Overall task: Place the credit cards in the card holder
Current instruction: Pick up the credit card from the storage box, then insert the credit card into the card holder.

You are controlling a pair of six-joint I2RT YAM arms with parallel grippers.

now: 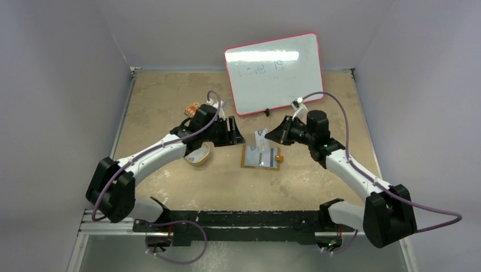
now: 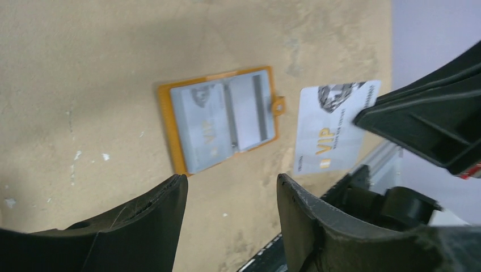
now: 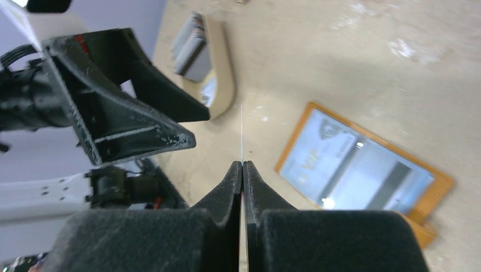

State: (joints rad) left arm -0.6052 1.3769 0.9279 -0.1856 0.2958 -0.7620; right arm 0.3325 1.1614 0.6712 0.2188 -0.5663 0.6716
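Credit card (image 2: 332, 127) held just above the card holder (image 3: 438, 184).
Right tool (image 3: 243, 170) pinches it edge-on; holder lies open directly below in the top view, long axis left-right; left tool (image 2: 232, 187) spread, empty.

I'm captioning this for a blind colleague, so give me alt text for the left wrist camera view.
A silver VIP credit card hangs over the tan table, pinched at its edge by the right gripper. Beside it, an orange card holder lies open and flat with cards in its pockets; the left gripper, open and empty, frames the bottom.
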